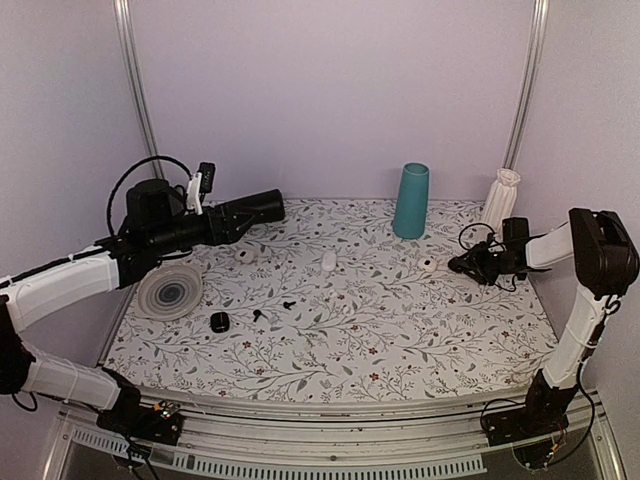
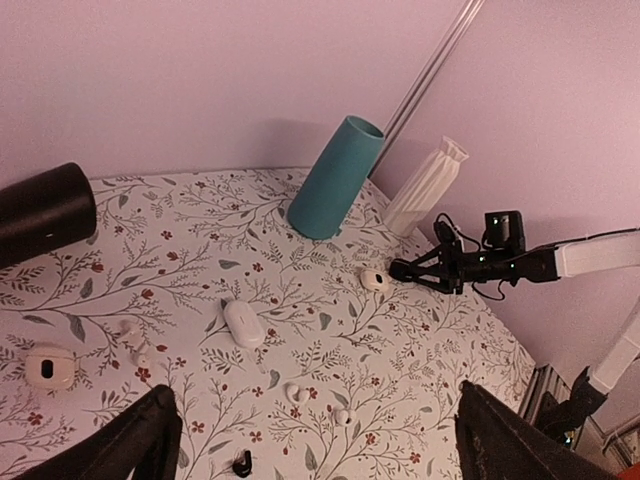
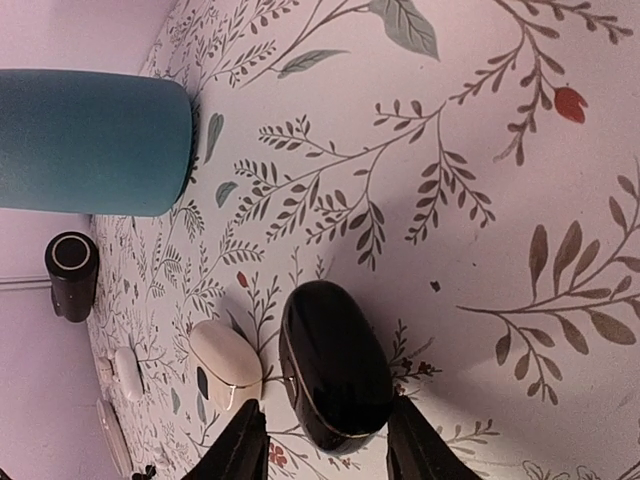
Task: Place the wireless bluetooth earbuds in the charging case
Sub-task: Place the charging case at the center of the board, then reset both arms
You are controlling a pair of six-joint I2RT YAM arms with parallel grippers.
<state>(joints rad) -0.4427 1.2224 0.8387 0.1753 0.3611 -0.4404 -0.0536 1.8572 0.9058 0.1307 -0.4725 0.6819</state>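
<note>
A glossy black charging case (image 3: 335, 365), lid shut, lies on the floral table between the fingers of my right gripper (image 3: 328, 445). The jaws stand open around its near end, with a gap on the left side. A white case (image 3: 225, 365) lies just beside it. Two white earbuds (image 2: 297, 393) (image 2: 343, 415) and a black earbud (image 2: 241, 462) lie mid-table, in front of my left gripper (image 2: 316, 400), which hovers wide open and holds nothing. From above, two black earbuds (image 1: 260, 314) (image 1: 289, 304) lie near a small black case (image 1: 219, 322).
A teal cup (image 1: 411, 200) and a white ribbed vase (image 1: 500, 198) stand at the back right. A black cylinder (image 1: 262, 207) lies at the back left. There is a closed white case (image 1: 328, 262), an open white case (image 1: 245, 256) and a grey ringed disc (image 1: 168, 292).
</note>
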